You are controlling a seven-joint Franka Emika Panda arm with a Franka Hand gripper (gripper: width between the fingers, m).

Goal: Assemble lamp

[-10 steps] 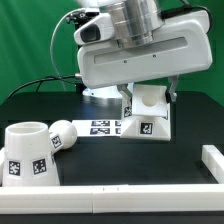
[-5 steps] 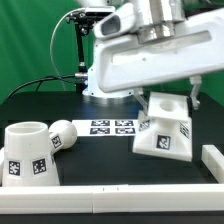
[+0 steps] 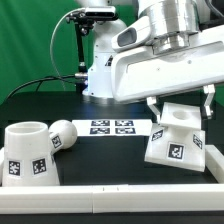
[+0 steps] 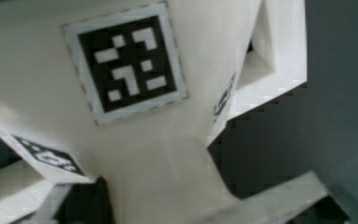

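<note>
**Base riding across toward the rail at the exterior view's right**

Nearest the exterior camera, we are seeing the shade (image 3: 28, 152) sitting upright on the bench (image 3: 100, 165) at the exterior view's left. The bulb (image 3: 63, 135) is lying just beside it, and neither is shifting.

Further in, at the exterior view's right, the tool (image 3: 180, 104) is clamping the base (image 3: 176, 140). Its fingers (image 3: 152, 104) are pressing on either side of the block's upper part. Over the last second we are watching that base travel from beside the end of the marker board (image 3: 112, 127) out to the right. It is now tilting close beside the raised white rail (image 3: 213, 160).

We are reading this as the base being taken to a spot where the rail can brace it before the bulb goes in. The lamp is lying in three separate parts, so we are judging the assembly to be at an early stage. Behind it all, the arm (image 3: 150, 60) is leaning over toward the right.

The exterior view is giving us the layout, but we cannot tell from it whether the base's lower edge is touching the bench. The wrist view is bringing one face of the base up close, showing a square tag (image 4: 131, 60) with dark bench beyond. It is showing nothing of the shade or the bulb, and we are not making out the fingertips there.
</note>
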